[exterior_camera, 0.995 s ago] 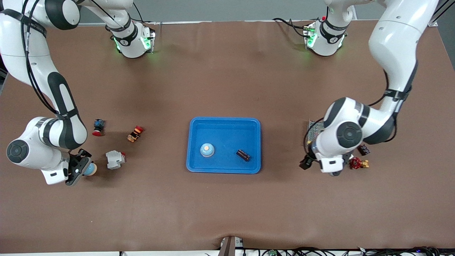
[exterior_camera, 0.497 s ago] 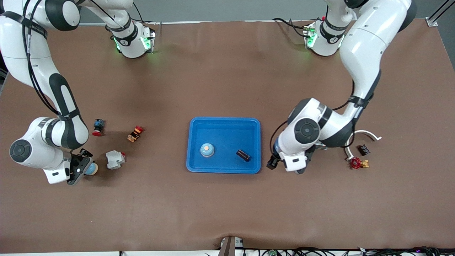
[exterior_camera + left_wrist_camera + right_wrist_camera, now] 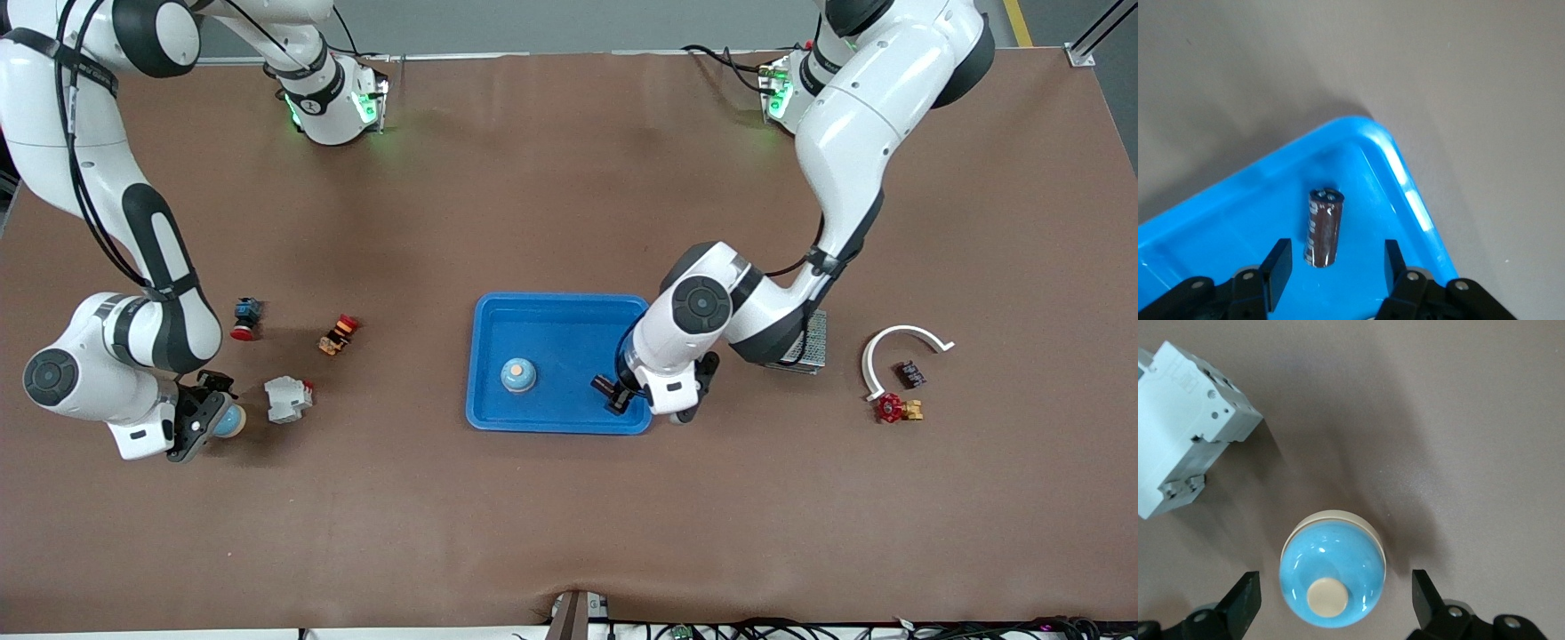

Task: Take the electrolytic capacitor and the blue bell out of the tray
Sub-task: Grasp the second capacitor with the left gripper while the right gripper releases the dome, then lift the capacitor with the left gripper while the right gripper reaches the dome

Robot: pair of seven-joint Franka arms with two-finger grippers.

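We count two glossy domed blue bells, one (image 3: 517,374) in the blue plastic tray (image 3: 560,307), one (image 3: 1333,577) between the right gripper's (image 3: 1333,603) wide jaws. Left gripper (image 3: 1333,267), wide, straddles one brown cylindrical capacitor (image 3: 1323,227).

- No text, label or number can be read anywhere.
- The grey breaker (image 3: 1188,427) bears faint raised marks (too small to make out).

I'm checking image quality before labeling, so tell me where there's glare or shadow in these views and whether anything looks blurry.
Left wrist view: white glare streaks on the tray rim, a soft shadow on the table beside its corner; capacitor sharp, left gripper open. Right wrist view: small highlights on the bell, broad soft shadows around it and the gray block; right gripper open. Front view: even light, green glow at both bases.
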